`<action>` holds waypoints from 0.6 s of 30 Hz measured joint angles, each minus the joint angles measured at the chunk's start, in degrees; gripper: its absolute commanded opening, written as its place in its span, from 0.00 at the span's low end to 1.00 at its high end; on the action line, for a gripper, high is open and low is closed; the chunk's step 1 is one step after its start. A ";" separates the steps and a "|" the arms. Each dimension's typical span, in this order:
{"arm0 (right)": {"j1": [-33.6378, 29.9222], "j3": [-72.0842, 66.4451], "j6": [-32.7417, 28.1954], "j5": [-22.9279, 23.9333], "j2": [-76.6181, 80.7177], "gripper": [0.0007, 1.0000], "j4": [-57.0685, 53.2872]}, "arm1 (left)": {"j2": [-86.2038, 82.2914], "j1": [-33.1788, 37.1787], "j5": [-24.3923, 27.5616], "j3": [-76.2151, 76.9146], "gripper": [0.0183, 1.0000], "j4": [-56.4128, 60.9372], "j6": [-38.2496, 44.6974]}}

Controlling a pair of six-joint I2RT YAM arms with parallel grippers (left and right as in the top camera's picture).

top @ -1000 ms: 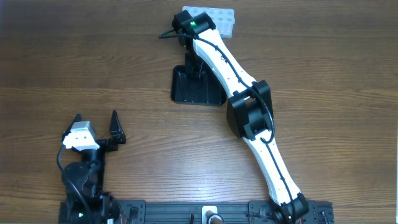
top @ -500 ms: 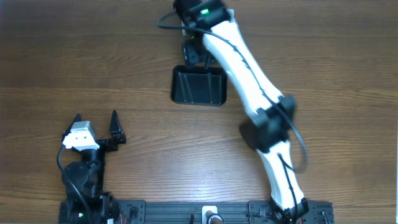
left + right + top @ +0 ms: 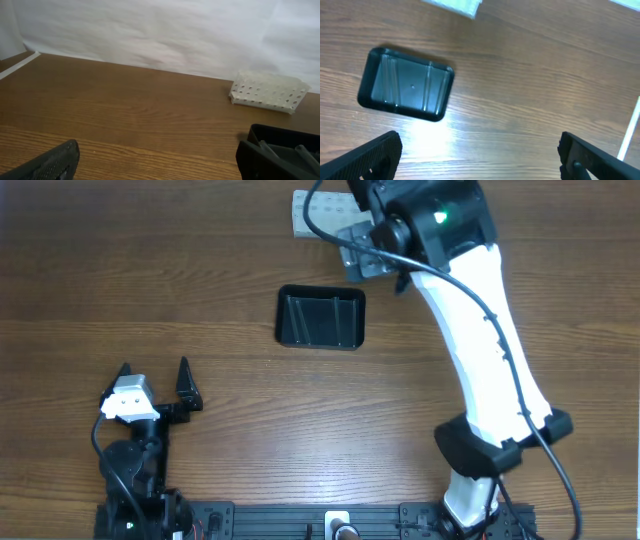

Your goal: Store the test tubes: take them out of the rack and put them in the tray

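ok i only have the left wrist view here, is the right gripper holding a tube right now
observer: no, the right gripper is open and empty, lifted above the table.
operator: whats it over
observer: mostly bare wood; its wrist view has the black tray off to one side and just a corner of the rack.
operator: anything in the tray
observer: what look like two clear tubes lying flat inside, apart from each other.
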 measured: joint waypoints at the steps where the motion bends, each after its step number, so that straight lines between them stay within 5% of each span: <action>1: -0.02 -1.27 -0.17 0.28 -1.57 0.99 -0.04 | 0.00 0.00 0.00 0.00 1.00 0.00 0.00; 9: -1.70 -20.37 -0.52 1.81 -21.55 0.99 1.44 | 0.00 0.00 0.00 0.00 1.00 0.02 0.00; 18: -4.22 -59.89 -0.61 2.29 -49.16 0.99 30.32 | 0.00 0.00 0.02 0.00 1.00 0.02 0.02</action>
